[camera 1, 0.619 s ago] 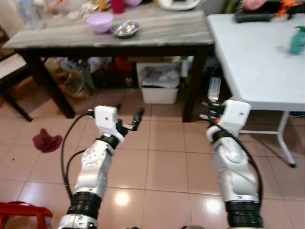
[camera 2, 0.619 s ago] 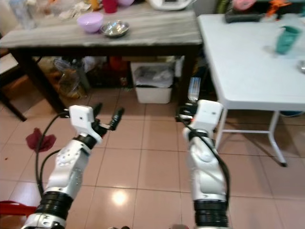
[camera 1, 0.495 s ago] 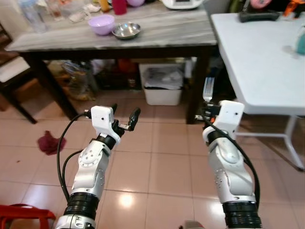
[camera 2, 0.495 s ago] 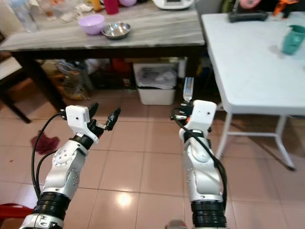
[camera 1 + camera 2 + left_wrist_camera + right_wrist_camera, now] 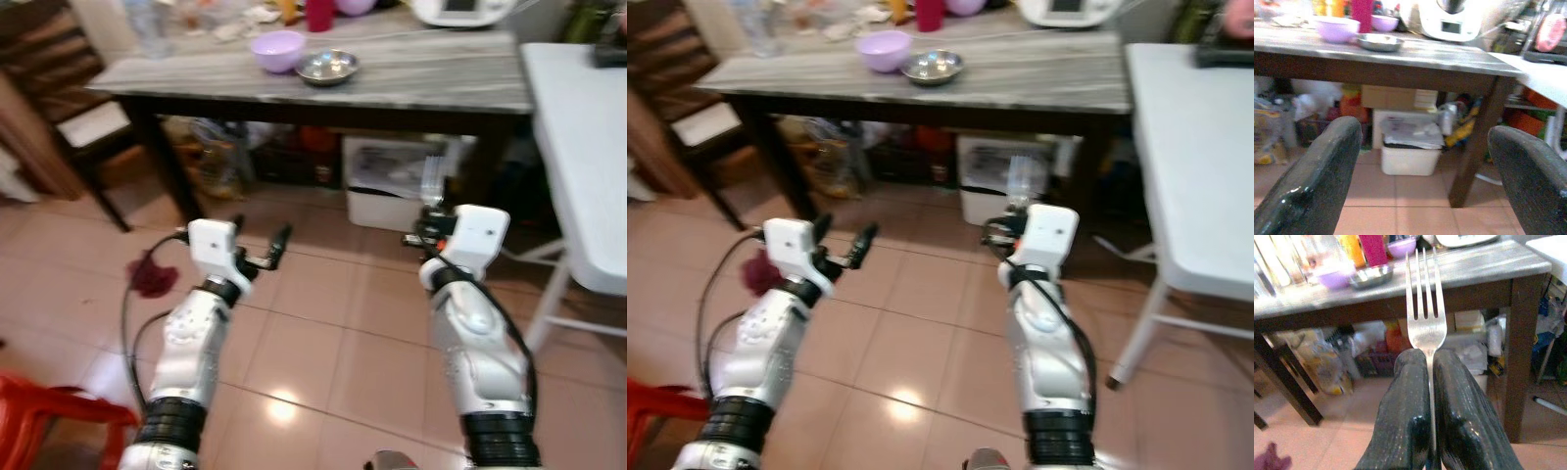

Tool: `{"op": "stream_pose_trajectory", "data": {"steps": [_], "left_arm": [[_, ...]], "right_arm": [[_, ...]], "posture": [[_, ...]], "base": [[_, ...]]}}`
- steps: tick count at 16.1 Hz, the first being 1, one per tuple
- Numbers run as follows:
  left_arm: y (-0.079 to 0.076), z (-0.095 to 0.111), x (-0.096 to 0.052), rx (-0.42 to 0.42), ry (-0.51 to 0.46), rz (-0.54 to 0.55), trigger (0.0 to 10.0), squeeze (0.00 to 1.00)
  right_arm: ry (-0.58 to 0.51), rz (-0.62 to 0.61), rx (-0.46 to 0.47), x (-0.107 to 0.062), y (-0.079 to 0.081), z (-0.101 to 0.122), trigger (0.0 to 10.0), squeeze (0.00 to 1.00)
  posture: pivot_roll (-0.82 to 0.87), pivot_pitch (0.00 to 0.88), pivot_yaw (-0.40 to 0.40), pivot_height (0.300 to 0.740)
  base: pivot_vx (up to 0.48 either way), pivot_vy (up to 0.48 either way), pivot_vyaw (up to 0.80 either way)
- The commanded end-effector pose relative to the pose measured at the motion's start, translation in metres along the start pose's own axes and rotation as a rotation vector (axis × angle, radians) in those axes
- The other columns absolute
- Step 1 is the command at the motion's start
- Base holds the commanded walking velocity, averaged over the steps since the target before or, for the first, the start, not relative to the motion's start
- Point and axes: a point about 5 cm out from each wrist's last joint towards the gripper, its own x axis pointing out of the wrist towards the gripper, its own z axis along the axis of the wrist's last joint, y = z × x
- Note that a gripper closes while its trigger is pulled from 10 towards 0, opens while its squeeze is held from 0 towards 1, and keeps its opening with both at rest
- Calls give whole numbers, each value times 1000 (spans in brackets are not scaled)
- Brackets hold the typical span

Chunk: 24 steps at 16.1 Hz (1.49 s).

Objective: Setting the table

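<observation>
Both arms raised forward; left gripper [image 5: 263, 247] fingers spread wide, right gripper [image 5: 1426, 382] fingers pressed together, pinching a fork [image 5: 1423, 318].

A grey-topped table [image 5: 411, 78] carries a purple bowl [image 5: 277, 49], with a steel bowl [image 5: 327, 67] at its 3 o'clock.

Silver four-tined fork [image 5: 1424, 308] upright, tines up, neck clamped between right gripper [image 5: 1430, 382] fingers, held above the floor near the dark table's [image 5: 411, 83] right end.
</observation>
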Motion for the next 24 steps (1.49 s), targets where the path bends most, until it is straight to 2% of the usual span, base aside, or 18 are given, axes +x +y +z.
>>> {"op": "stream_pose_trajectory", "data": {"steps": [1,6,15,19,21,24], "left_arm": [[7,3,-2,24,-1,11,10000,0],[3,1,-1,18,4,3,10000,0],[-1,-1,0,7,6,-8,10000,0],[-1,-2,-1,13,5,-3,10000,0],[11,-2,-12,42,9,42,10000,0],[21,-5,-26,62,31,71,10000,0]], "right_arm": [[-28,25,9,1,8,6,10000,0],[-21,0,32,3,5,5,10000,0],[-19,-3,31,3,4,5,10000,0],[-15,2,24,1,3,3,10000,0],[-19,5,-17,-6,-6,2,10000,0],[-23,13,-58,-14,-14,1,10000,0]], "posture": [[-235,81,85,740],[-235,70,84,740],[-242,70,86,740],[-245,70,85,740],[-245,74,83,740],[-245,77,83,740]], "base": [[270,0,0],[270,0,0],[268,0,-503],[272,0,0],[261,0,0],[261,0,0]]}}
